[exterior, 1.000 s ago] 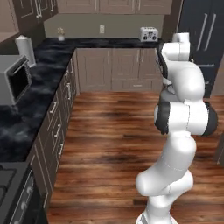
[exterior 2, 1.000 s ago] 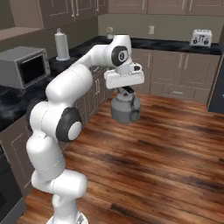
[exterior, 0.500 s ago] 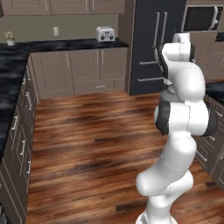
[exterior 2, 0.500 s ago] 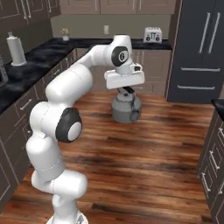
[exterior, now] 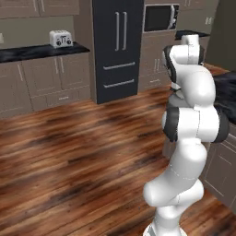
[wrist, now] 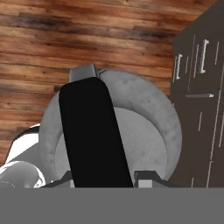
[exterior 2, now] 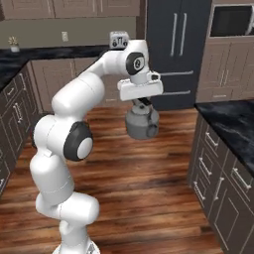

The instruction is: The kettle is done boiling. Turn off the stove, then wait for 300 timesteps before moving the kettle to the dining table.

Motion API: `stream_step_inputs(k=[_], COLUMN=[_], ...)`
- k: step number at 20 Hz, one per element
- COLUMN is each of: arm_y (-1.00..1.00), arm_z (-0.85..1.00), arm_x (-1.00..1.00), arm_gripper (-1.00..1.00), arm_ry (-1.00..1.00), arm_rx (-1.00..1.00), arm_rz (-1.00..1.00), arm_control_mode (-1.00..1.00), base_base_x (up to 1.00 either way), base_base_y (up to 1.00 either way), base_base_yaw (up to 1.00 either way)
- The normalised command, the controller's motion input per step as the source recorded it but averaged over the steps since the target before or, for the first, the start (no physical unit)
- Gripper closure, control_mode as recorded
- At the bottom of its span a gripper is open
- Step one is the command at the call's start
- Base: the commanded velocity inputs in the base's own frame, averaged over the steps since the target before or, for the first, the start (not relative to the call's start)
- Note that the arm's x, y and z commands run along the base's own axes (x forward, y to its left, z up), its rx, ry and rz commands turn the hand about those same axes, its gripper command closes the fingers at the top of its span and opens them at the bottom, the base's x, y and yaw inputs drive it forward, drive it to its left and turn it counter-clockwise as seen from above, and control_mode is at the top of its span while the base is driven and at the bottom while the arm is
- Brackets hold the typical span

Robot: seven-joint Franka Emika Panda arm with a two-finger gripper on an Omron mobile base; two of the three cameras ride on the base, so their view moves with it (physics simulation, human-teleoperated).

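Since a second ago my whole view has swung round: the corner counters and grey microwave have slid out, and the tall dark double-door fridge (exterior 2: 181, 49) now stands ahead, so the base has turned rather than the room. The arm's pose looks the same to me, the load still hanging under the hand.

I see one small squat silver-grey metal kettle (exterior 2: 141, 123), held in the air above the brown wooden plank floor (exterior: 78, 152), near the dark-topped cabinet run (exterior 2: 225, 124) on my right. In the hand view its domed body is a dull grey round, and its broad black arched handle (wrist: 95, 135) runs straight up the middle with a short spout at the far end.

The two-finger gripper (exterior 2: 142, 103) is pinched narrow on that handle, a fingertip (wrist: 146, 178) showing at each side of the bar.

I count one white toaster (exterior: 60, 38) on the far counter and one built-in microwave (exterior: 160, 17) beside the fridge.
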Motion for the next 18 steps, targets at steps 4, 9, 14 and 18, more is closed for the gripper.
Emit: stream_step_inputs(k=[4,9,14,18], arm_y=[0.00,0.00,0.00,0.00], arm_z=[0.00,0.00,0.00,0.00], arm_x=[0.00,0.00,0.00,0.00], arm_gripper=[1.00,1.00,1.00,1.00], arm_ry=[0.00,0.00,0.00,0.00], arm_rx=[0.00,0.00,0.00,0.00], arm_rz=[0.00,0.00,0.00,0.00], arm_control_mode=[1.00,1.00,1.00,1.00], base_base_x=[0.45,0.47,0.53,0.57], base_base_y=[0.00,0.02,0.32,0.45], base_base_yaw=[-0.49,-0.47,-0.48,-0.46])
